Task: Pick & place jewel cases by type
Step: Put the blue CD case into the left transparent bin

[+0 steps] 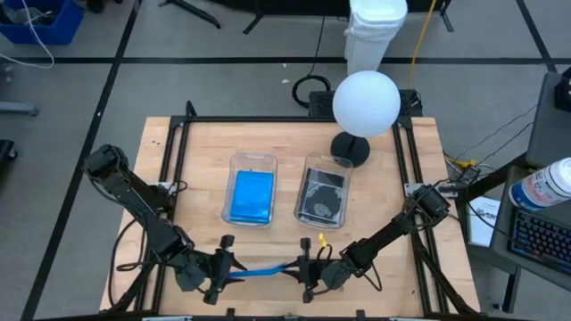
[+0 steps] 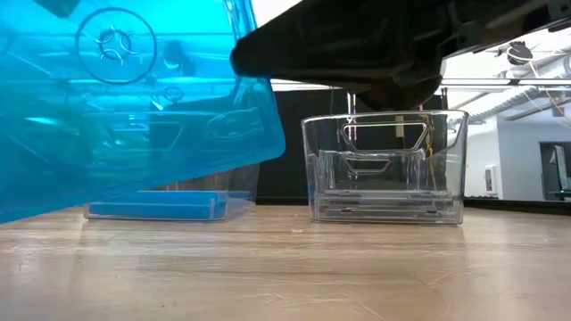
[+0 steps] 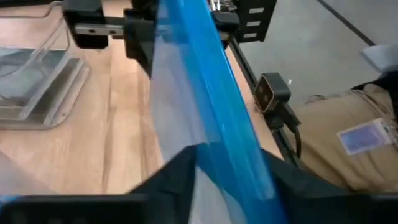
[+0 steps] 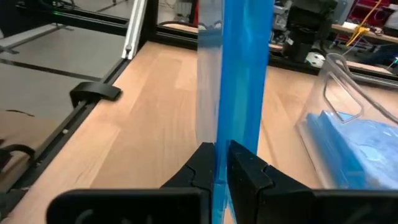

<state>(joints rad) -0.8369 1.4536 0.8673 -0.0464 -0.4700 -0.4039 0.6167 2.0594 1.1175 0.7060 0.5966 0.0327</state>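
Currently mid-handover: blue jewel case [image 1: 265, 270] is held on edge above the surface's near side, between both arms. Right gripper [image 1: 306, 268] fingers pinch its edge; left gripper [image 1: 221, 267] fingers straddle the other end (grip uncertain). Next: left secures, right releases, then carry to blue-case bin [image 1: 251, 189].

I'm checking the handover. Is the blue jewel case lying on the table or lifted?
Lifted: the blue jewel case hangs edge-up between the right claw, shut on it, and the left claw.

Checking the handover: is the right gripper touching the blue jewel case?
Touching. The right wrist view shows the right gripper with its jaws clamped on the blue jewel case edge.
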